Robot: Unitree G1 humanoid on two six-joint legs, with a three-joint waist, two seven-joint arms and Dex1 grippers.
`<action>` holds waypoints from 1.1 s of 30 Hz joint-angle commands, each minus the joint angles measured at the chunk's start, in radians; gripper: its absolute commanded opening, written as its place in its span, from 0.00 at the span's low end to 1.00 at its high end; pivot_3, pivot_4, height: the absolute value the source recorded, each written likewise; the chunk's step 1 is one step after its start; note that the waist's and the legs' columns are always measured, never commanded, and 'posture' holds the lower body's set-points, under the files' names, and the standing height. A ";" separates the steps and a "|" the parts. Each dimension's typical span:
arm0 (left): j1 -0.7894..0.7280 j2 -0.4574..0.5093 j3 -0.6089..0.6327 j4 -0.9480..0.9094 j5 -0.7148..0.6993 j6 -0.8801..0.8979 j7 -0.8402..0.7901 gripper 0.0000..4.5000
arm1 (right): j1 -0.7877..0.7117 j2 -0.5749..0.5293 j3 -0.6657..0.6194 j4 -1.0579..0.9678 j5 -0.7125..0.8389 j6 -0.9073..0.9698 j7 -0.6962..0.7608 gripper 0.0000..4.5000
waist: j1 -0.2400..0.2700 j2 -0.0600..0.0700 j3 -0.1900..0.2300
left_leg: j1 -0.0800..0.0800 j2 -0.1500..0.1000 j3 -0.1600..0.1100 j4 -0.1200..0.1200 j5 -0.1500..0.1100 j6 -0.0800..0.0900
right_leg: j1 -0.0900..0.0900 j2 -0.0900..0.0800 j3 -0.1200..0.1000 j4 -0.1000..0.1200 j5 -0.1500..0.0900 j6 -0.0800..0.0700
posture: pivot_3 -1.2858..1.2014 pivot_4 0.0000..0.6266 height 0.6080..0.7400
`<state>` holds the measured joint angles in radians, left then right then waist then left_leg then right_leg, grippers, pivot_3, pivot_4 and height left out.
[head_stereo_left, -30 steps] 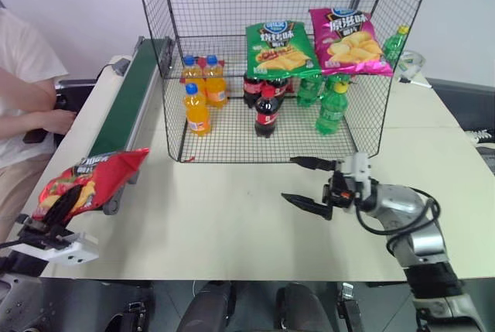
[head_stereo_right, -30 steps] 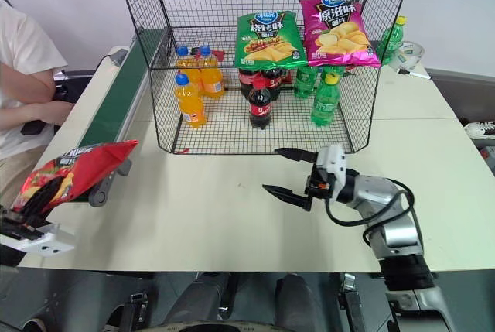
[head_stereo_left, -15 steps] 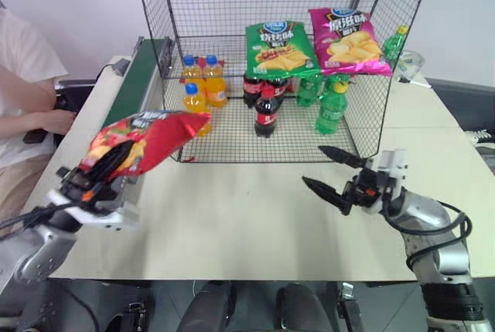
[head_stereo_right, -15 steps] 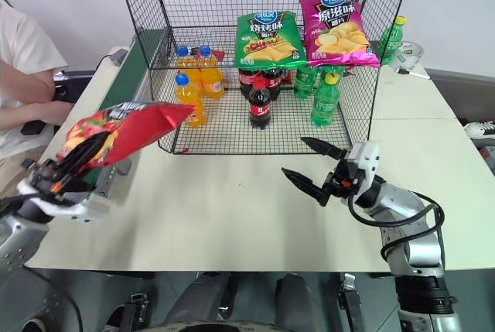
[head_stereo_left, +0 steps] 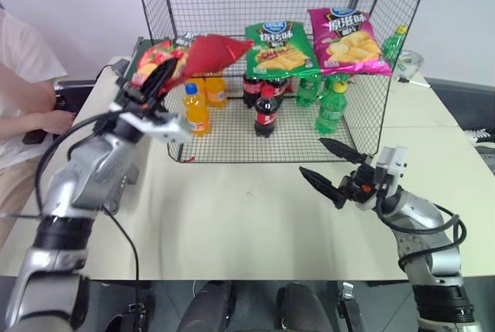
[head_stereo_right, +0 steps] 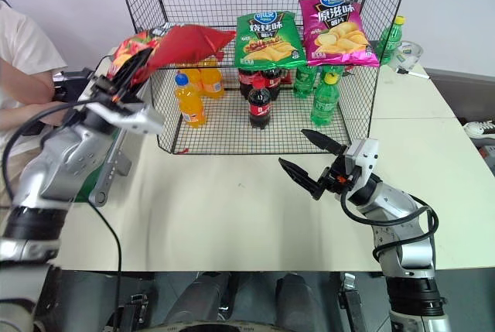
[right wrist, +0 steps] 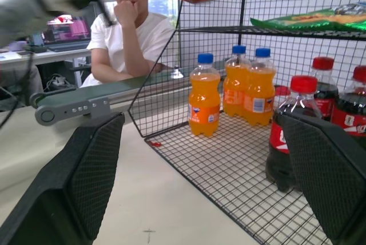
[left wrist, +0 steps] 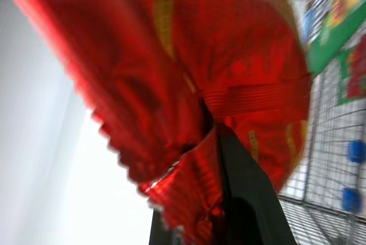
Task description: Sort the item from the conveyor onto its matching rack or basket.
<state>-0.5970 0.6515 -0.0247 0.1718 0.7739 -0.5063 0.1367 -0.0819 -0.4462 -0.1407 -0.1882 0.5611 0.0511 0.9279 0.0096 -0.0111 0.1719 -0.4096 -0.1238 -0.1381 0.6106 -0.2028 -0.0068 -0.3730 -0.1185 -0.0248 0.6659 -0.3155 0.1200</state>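
rack (head_stereo_left: 271, 77) on table (head_stereo_left: 232, 224), conveyor (head_stereo_left: 128, 92) left of it, bottles (head_stereo_left: 265, 111) inside

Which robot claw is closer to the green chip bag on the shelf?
Left. The left claw, shut on the red chip bag, is raised just beside the green chip bag. The right claw hangs open over the table, below and in front of the rack.

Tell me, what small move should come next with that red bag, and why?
Probably carry it a little further to its right, onto the shelf. The left gripper holds the red bag shut, just left of the green bag on the rack, where the shelf looks free.
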 commanded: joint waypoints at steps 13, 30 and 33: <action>-0.464 -0.141 -0.284 0.717 0.163 0.183 0.313 0.02 | -0.023 0.007 0.009 -0.017 -0.018 -0.023 -0.020 1.00 | -0.005 -0.001 0.001 | -0.002 -0.001 0.000 0.002 0.000 0.000 | 0.000 0.000 0.000 0.000 0.000 0.002 | 0.52 0.24 1.00; -0.615 -0.202 -0.362 1.020 0.061 0.139 0.297 0.02 | -0.025 0.003 0.004 -0.022 -0.016 -0.013 -0.039 1.00 | -0.005 -0.002 0.001 | -0.003 -0.001 0.000 0.003 0.000 0.000 | -0.001 0.000 0.000 0.001 0.000 0.003 | 0.52 0.24 1.00; -0.611 -0.201 -0.369 1.014 0.044 0.130 0.296 0.02 | -0.026 0.003 0.000 -0.024 -0.015 -0.015 -0.043 1.00 | -0.005 -0.002 0.001 | -0.003 -0.001 0.000 0.003 0.000 0.000 | -0.001 0.000 0.000 0.001 0.000 0.003 | 0.52 0.24 1.00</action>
<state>-1.1894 0.4451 -0.4026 1.2003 0.8522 -0.3630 0.4354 -0.0985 -0.4415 -0.1252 -0.1862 0.5341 0.0440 0.8875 0.0042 -0.0135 0.1731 -0.4125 -0.1250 -0.1382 0.6134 -0.2026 -0.0067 -0.3741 -0.1186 -0.0250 0.6667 -0.3151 0.1226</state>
